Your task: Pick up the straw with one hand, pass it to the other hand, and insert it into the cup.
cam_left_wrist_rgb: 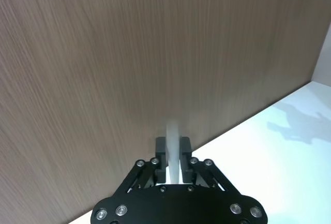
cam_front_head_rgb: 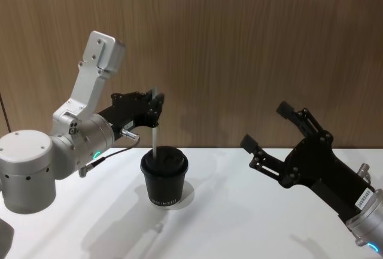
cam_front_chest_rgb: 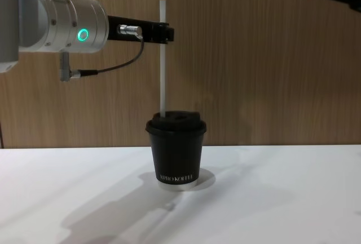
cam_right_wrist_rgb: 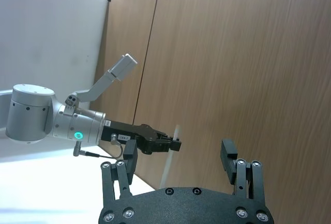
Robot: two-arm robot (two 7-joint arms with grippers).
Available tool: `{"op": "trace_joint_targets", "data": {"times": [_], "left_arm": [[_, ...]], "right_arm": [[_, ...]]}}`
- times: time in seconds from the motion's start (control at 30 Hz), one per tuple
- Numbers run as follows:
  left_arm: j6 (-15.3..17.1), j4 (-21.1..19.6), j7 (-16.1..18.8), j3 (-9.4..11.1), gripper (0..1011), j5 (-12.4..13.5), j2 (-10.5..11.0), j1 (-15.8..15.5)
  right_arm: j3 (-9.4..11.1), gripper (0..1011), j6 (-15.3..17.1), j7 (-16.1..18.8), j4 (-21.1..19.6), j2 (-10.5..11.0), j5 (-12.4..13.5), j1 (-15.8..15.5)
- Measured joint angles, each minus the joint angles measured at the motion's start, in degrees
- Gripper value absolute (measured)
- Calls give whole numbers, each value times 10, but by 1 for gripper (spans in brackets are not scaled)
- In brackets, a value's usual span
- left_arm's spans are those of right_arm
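Two grippers in play. We see the left gripper (cam_front_head_rgb: pixel 154 108), the one w/ silver wrist and green ring light, reaching in from the left above the cup (cam_front_head_rgb: pixel 164 177); its fingers (cam_left_wrist_rgb: pixel 161 151) are just opening around the straw (cam_front_chest_rgb: pixel 163 58) near its upper end. Straw stands upright, lower end at the cup's lid, at the lid's left side in chest view; we can't tell if the tip is through the lid hole. Cup sits upright on the white surface (cam_front_head_rgb: pixel 251 217), roughly centre, in front of the wood-grain wall (cam_front_head_rgb: pixel 239 43). Right gripper (cam_front_head_rgb: pixel 272 130), all black, hangs off to the right, well apart from cup and straw, fingers (cam_right_wrist_rgb: pixel 229 154) spread wide w/ nothing between them.
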Motion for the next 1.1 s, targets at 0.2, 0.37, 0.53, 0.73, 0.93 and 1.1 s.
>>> {"op": "trace_joint_targets", "data": {"times": [0.2, 0.37, 0.53, 0.73, 0.93, 1.1], "left_arm": [[1, 1, -1, 0, 322, 1, -1, 0], [1, 2, -2, -1, 506, 1, -1, 0], [1, 2, -2, -1, 668, 1, -1, 0], [2, 2, -2, -1, 824, 2, -1, 0], [2, 3, -3, -1, 974, 2, -2, 0], [0, 1, -8, -2, 1003, 2, 0, 3]], "right_arm": [[0, 1001, 0, 0, 0, 0, 0, 0], [0, 1001, 0, 0, 0, 0, 0, 0], [0, 1001, 0, 0, 0, 0, 0, 0], [0, 1001, 0, 0, 0, 0, 0, 0], [0, 1001, 0, 0, 0, 0, 0, 0], [-1, 1001, 2, -2, -1, 0, 0, 0]]}}
